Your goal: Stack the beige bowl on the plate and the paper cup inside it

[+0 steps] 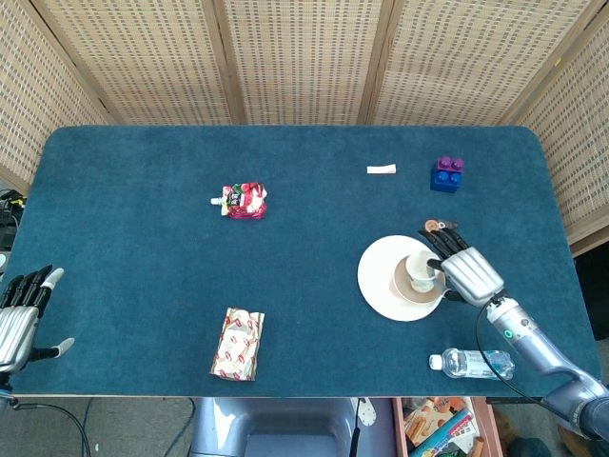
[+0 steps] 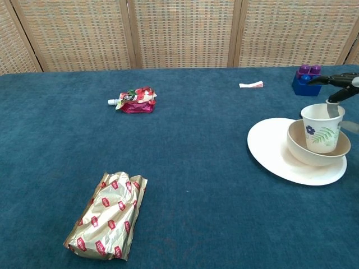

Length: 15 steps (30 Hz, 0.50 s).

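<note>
**Holding the cup down in the bowl**

From the head view, the right hand [image 1: 466, 273] sits over the right side of the plate [image 1: 376, 286], near the table's right edge. It grips the paper cup [image 1: 420, 272], which stands upright inside the beige bowl [image 1: 403, 286]; the bowl rests on the right part of the plate. The dark fingers [image 1: 440, 238] reach toward the table's far edge, past the cup's rim. The left hand [image 1: 19, 319] hangs at the near left corner of the blue table [image 1: 143, 267], fingers apart and holding nothing. A red pouch [image 1: 245, 201] lies toward the far left-centre, a gold-and-red packet [image 1: 237, 344] near the front edge, a small white slip [image 1: 382, 169] and a blue-and-purple block [image 1: 447, 174] toward the far right corner. A water bottle [image 1: 470, 363] lies at the front edge by the right forearm.

From the chest view, the paper cup [image 2: 322, 128], printed with a flower and green leaves, sits in the beige bowl [image 2: 303, 152] on the plate [image 2: 269, 151]. Only part of the right hand [image 2: 340, 84] shows at the frame's right edge, one finger reaching down into the cup's mouth. The pouch [image 2: 134, 99], packet [image 2: 107, 223], slip [image 2: 251, 84] and block [image 2: 306, 79] all lie apart on the cloth.
</note>
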Tool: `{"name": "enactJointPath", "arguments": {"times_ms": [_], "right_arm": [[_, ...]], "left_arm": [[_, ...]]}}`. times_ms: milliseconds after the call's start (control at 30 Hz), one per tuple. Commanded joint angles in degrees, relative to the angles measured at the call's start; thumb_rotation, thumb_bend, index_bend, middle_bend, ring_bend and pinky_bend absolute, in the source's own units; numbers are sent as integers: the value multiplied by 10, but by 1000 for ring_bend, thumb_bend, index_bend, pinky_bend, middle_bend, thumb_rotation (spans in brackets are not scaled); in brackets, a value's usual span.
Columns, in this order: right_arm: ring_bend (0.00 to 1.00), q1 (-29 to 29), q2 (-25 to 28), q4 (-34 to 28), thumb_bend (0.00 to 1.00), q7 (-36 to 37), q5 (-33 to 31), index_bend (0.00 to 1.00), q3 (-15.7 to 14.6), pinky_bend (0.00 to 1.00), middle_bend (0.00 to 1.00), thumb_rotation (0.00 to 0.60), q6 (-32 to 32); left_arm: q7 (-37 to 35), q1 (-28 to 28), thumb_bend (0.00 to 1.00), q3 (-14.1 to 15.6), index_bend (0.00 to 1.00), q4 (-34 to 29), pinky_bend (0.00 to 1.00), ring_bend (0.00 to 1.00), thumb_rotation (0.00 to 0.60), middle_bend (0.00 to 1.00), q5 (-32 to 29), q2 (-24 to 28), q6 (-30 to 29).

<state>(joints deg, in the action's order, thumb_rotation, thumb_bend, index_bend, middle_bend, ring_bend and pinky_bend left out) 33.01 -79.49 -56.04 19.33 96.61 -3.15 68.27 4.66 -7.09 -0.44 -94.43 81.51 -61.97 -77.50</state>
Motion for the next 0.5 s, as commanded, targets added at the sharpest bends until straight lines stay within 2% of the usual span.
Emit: {"name": "enactJointPath", "arguments": {"times_ms": [33, 133, 200, 333, 500], "right_arm": [[0, -3, 1, 2, 568, -2, 5, 568, -5, 0, 0, 600, 5], [0, -8, 11, -8, 567, -7, 13, 385, -13, 0, 0, 600, 12], [0, -10, 15, -14, 567, -14, 14, 314, -15, 0, 0, 600, 13], [0, -13, 21, -23, 567, -32, 16, 242, -18, 0, 0, 600, 12], [0, -16, 28, -36, 567, -48, 17, 241, -22, 0, 0, 600, 10]], "left_arm": [[1, 0, 0, 0, 0, 0, 0, 0, 600, 0, 0, -1, 1], [3, 0, 0, 0, 0, 1, 0, 0, 600, 0, -1, -1, 1], [4, 0, 0, 0, 0, 1, 0, 0, 600, 0, -1, -2, 1], [4, 0, 0, 1, 0, 0, 0, 0, 600, 0, 0, -2, 0], [5, 0, 0, 1, 0, -2, 0, 0, 600, 0, 1, -1, -1]]}}
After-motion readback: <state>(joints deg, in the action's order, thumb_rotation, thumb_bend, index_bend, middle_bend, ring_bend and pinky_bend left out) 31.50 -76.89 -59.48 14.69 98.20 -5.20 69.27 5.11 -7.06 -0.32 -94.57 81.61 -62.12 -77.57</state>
